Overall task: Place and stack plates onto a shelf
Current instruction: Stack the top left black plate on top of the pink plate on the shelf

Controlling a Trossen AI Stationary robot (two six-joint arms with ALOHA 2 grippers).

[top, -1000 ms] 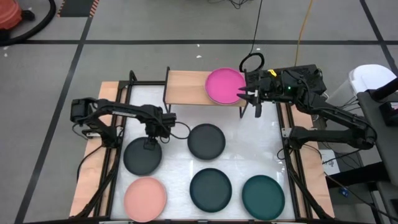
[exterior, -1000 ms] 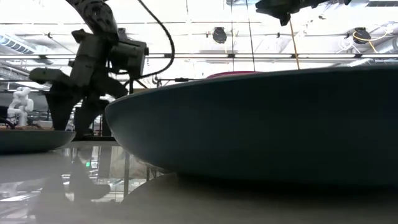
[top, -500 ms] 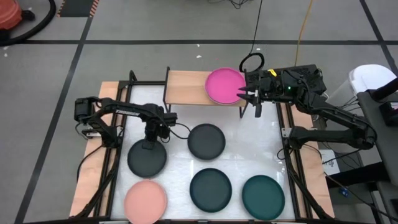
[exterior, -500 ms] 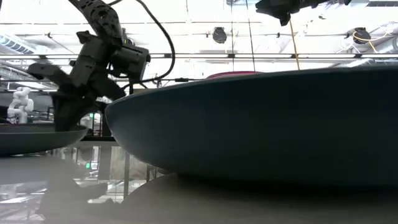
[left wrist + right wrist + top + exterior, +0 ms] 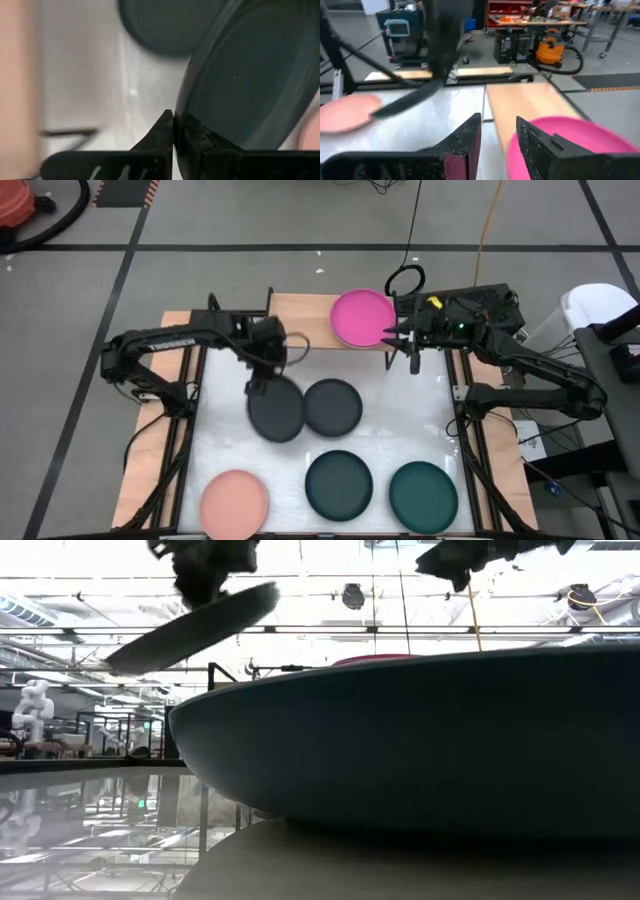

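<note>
My left gripper (image 5: 260, 383) is shut on a dark grey plate (image 5: 277, 410) and holds it above the table's middle, in front of the shelf (image 5: 300, 320). In the low view this plate (image 5: 190, 630) hangs tilted in the air. A magenta plate (image 5: 362, 318) lies flat on the right end of the shelf's wooden top. My right gripper (image 5: 403, 340) stands open just right of that plate, at shelf height. In the right wrist view the gap between its fingers (image 5: 499, 135) is empty and the magenta plate (image 5: 570, 140) lies beside one finger. My left gripper pinches the dark grey plate's rim (image 5: 181, 120) between its two fingers, one finger (image 5: 162, 137) on the underside and the other on the hollow upper face. The fingers come from above and point down. The plate is lifted clear of the table and hangs tilted below them.
Several more plates lie flat on the white table: dark grey (image 5: 332, 407) in the middle, light pink (image 5: 234, 500) near left, dark teal (image 5: 339, 480) near middle, teal (image 5: 423, 495) near right. The shelf's left half (image 5: 290, 320) is bare wood. A near plate (image 5: 420, 740) fills the low view.
My left gripper has taken hold of the dark grey plate by its rim. It has then risen and gone toward the table's right and far edge, toward the shelf. The plate has come off the table's left side and now hangs tilted.
</note>
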